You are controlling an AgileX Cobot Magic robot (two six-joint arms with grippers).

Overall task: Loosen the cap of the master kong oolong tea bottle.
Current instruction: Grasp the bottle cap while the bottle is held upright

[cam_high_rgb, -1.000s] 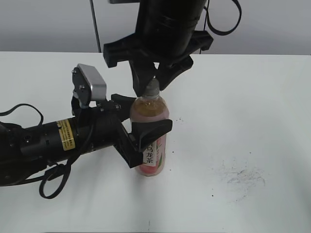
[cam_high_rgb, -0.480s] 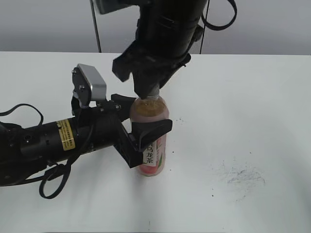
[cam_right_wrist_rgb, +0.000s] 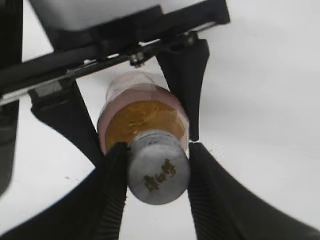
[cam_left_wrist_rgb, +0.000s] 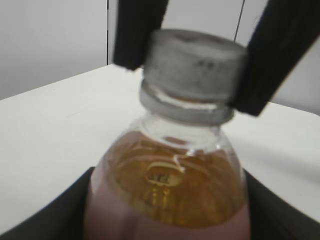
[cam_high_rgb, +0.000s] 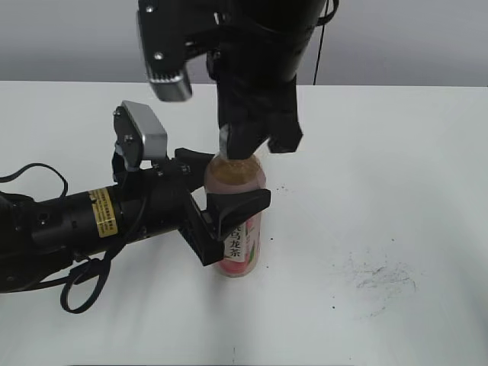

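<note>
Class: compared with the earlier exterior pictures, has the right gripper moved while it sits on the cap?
Yes. The right gripper has turned about the cap, its wrist camera swinging round to the left, while the oolong tea bottle stays put.

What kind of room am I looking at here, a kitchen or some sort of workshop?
Most likely a robotics lab or test bench, not a kitchen. A bare white table stands against a plain grey wall, and two black robot arms work on one clear plastic bottle of amber tea; nothing else is set out.

Lab: bare white table [cam_high_rgb: 396, 152], grey wall [cam_high_rgb: 69, 38].
</note>
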